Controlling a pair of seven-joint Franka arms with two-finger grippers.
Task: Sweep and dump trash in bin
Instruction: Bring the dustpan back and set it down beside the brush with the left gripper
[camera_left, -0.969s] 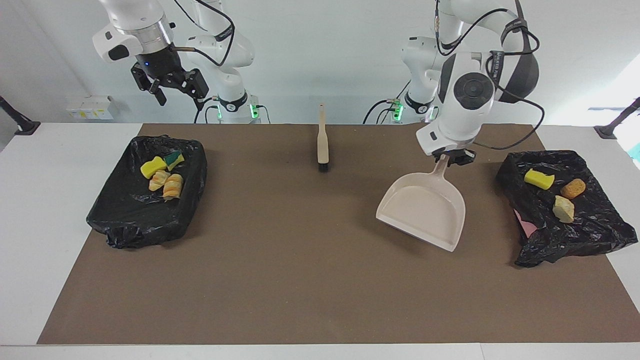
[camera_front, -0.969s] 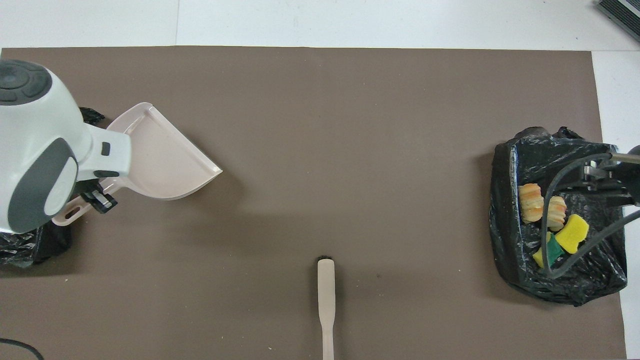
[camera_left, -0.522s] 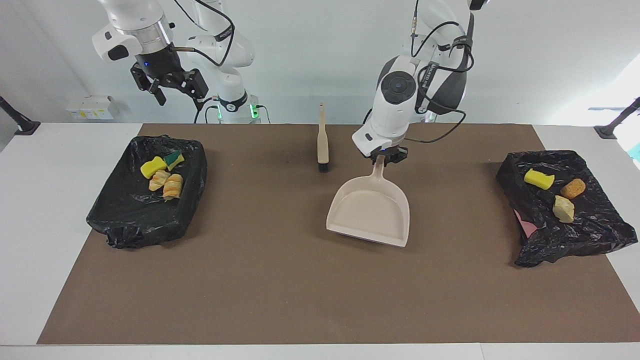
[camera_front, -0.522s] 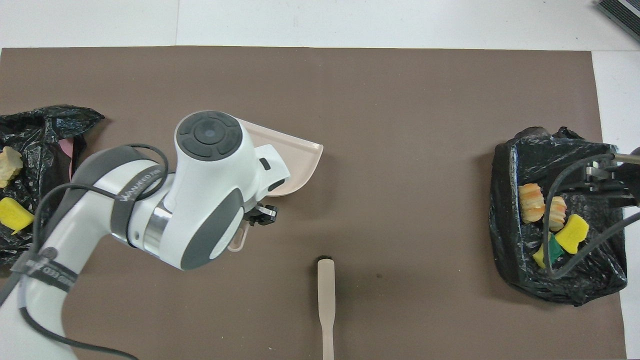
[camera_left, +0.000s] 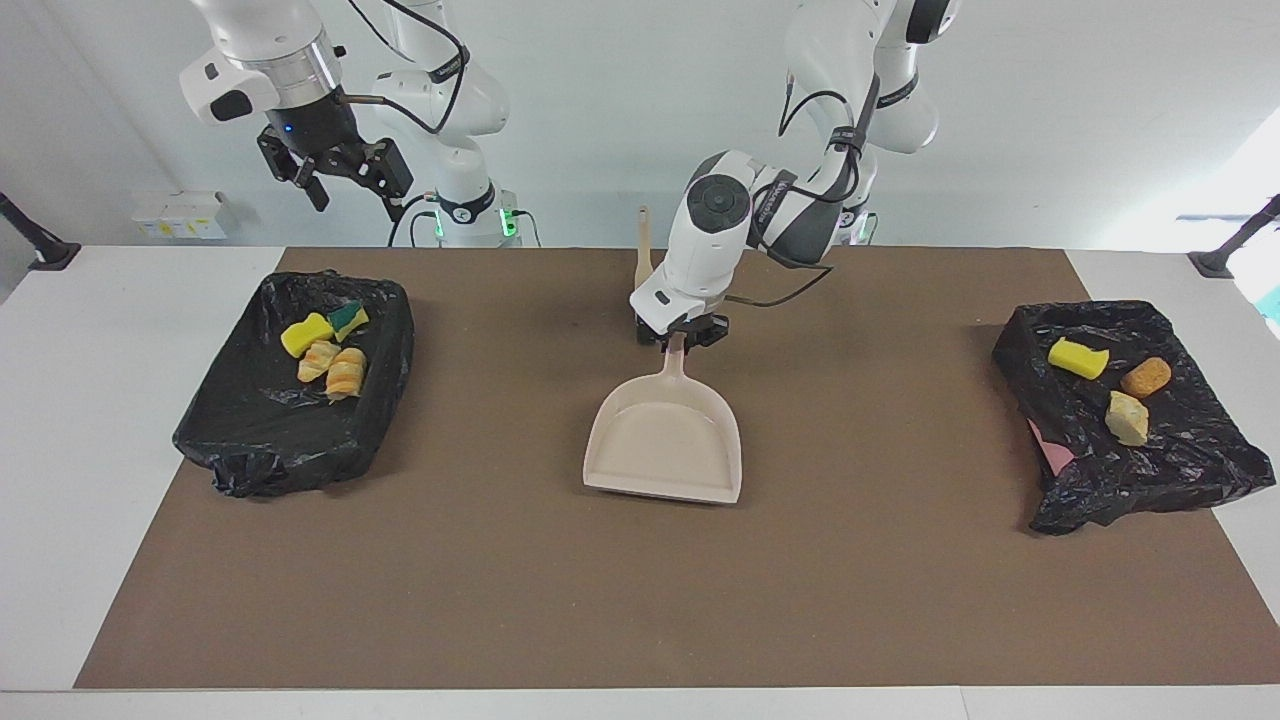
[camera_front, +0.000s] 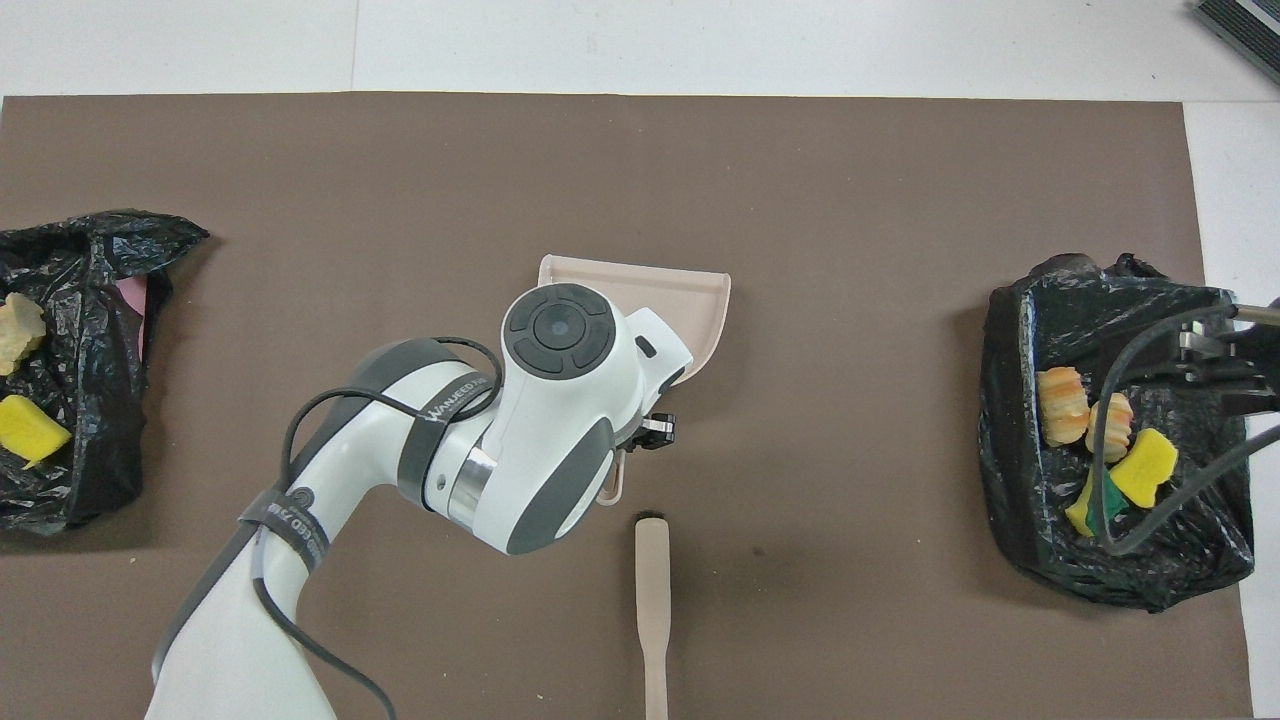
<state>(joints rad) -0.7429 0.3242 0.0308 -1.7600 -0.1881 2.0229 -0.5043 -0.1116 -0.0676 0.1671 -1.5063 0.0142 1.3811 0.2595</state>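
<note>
My left gripper (camera_left: 682, 337) is shut on the handle of the beige dustpan (camera_left: 665, 445), whose empty pan lies low at the middle of the brown mat, mouth away from the robots. From overhead the arm hides most of the gripper and only the pan's far edge (camera_front: 690, 295) shows. The trash lies in two black-bagged bins. The bin (camera_left: 235, 450) at the right arm's end holds yellow sponges (camera_left: 306, 333) and striped rolls (camera_left: 346, 372). The bin (camera_left: 1180, 475) at the left arm's end holds a yellow sponge (camera_left: 1077, 357), an orange-brown piece (camera_left: 1146, 377) and a pale piece (camera_left: 1127, 418). My right gripper (camera_left: 335, 172) hangs open high over its bin.
The beige brush (camera_front: 652, 590) lies on the mat nearer to the robots than the dustpan, bristle end toward the pan's handle. In the facing view the left arm hides its lower part. White table borders the brown mat (camera_left: 500, 600) on all sides but the robots'.
My left gripper has carried the dustpan from beside the bin at the left arm's end to the middle of the mat, turning its mouth away from the robots. The right gripper barely moved.
</note>
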